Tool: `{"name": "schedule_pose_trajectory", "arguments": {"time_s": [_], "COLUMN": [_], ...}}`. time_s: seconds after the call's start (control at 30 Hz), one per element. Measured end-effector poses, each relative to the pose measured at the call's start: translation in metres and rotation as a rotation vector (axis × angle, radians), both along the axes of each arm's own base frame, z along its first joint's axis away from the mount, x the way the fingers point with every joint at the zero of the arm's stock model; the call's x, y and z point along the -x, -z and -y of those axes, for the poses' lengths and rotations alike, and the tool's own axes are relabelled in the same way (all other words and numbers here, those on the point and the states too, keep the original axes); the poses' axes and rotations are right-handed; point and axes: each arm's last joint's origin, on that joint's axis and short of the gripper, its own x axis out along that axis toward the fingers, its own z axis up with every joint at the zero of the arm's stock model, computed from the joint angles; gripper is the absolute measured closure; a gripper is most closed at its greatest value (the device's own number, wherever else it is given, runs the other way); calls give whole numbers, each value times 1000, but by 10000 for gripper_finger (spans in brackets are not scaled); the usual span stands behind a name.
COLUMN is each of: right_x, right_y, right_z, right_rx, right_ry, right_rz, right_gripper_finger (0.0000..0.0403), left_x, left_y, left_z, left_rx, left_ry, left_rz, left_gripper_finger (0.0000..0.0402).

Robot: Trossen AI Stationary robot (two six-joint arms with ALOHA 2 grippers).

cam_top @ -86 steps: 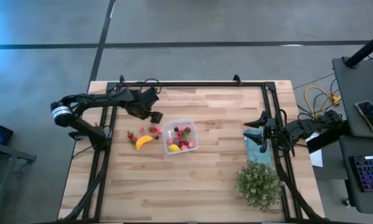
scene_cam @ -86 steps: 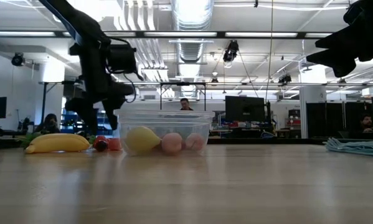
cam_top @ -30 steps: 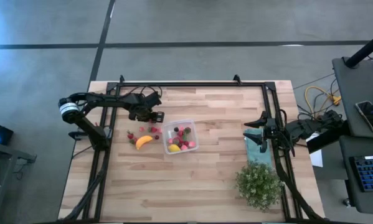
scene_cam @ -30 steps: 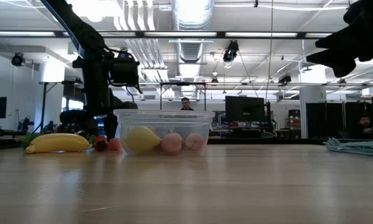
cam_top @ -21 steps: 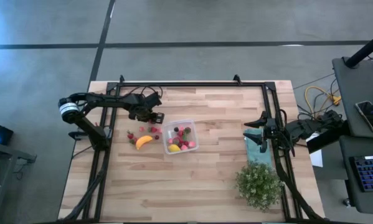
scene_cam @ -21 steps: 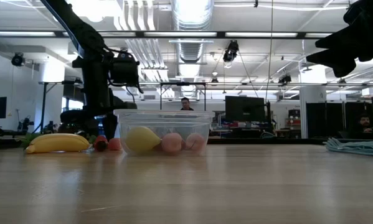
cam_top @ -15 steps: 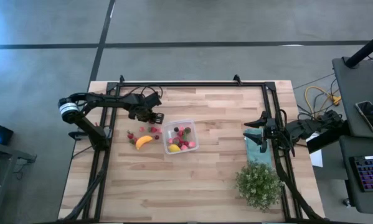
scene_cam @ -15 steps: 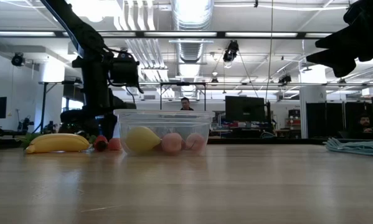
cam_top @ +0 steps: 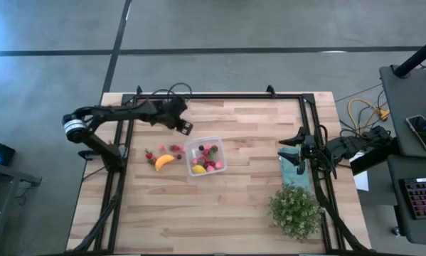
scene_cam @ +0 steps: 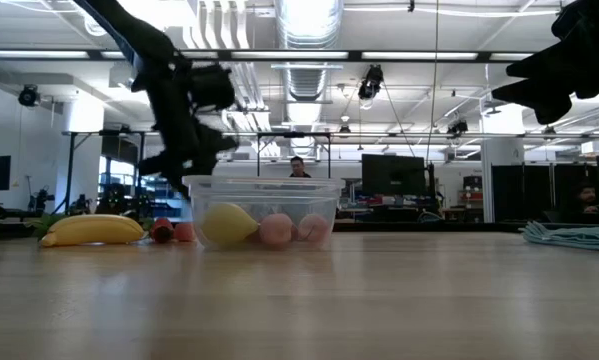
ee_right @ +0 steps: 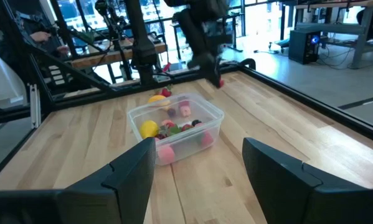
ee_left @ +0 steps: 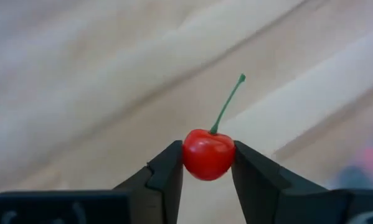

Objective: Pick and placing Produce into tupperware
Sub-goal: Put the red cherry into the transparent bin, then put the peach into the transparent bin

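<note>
My left gripper (cam_top: pixel 184 127) hangs above the table just beyond the tupperware's far left corner, shut on a small red cherry (ee_left: pixel 208 154) with a green stem (ee_left: pixel 227 103). The tupperware (cam_top: pixel 205 156) is a clear box holding a yellow lemon (scene_cam: pixel 227 224) and several pink and red pieces. A banana-shaped piece (cam_top: pixel 164 161) and loose red berries (cam_top: pixel 151 153) lie on the wood to its left. My right gripper (ee_right: pixel 198 168) waits open at the table's right edge (cam_top: pixel 298 146). My left gripper pinches the cherry's round body by its two sides (ee_left: pixel 189 155) between the free ends of its two fingers (ee_left: pixel 167 171). The fingers slant down from the table's left. The cherry is lifted clear of the wood, and its stem points away from the gripper.
A teal cloth (cam_top: pixel 292 167) lies at the right edge beside my right gripper, and a green bushy plant (cam_top: pixel 296 211) stands at the near right corner. A black frame (cam_top: pixel 220 96) runs along the far, left and right edges. Bare wood lies between the tupperware and the cloth.
My left gripper has risen from table height beside the tupperware's far left corner. It has rolled about its own axis and drifted slightly toward the far edge.
</note>
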Motion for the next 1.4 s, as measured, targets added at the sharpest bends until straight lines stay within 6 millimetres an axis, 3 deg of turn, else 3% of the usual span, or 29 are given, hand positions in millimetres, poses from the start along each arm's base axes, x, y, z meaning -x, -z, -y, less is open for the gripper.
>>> {"name": "schedule_pose_trajectory", "arguments": {"time_s": [0.17,0.33,0.53,0.67,0.8,0.93,1.1,1.23,1.4], "right_x": [0,0,0,0,0,0,0,0,0], "right_y": [0,0,0,0,0,0,0,0,0], "right_z": [0,0,0,0,0,0,0,0,0], "right_rx": [0,0,0,0,0,0,0,0,0], "right_ry": [0,0,0,0,0,0,0,0,0], "right_rz": [0,0,0,0,0,0,0,-1,1], "right_gripper_finger": [170,170,170,170,170,170,170,170,170], "left_x": [-9,-7,-9,-21,-36,-51,-61,-59,-49], "left_y": [-46,-73,-59,-31,-9,-1,-11,-24,-35], "left_z": [7,19,25,37,54,67,77,80,81], "left_rx": [-113,-77,166,430,535,498,413,345,212], "left_ry": [306,503,527,470,445,371,352,362,509], "left_rz": [147,357,435,402,322,242,230,213,174], "left_gripper_finger": [293,293,292,292,292,292,281,239,174]}}
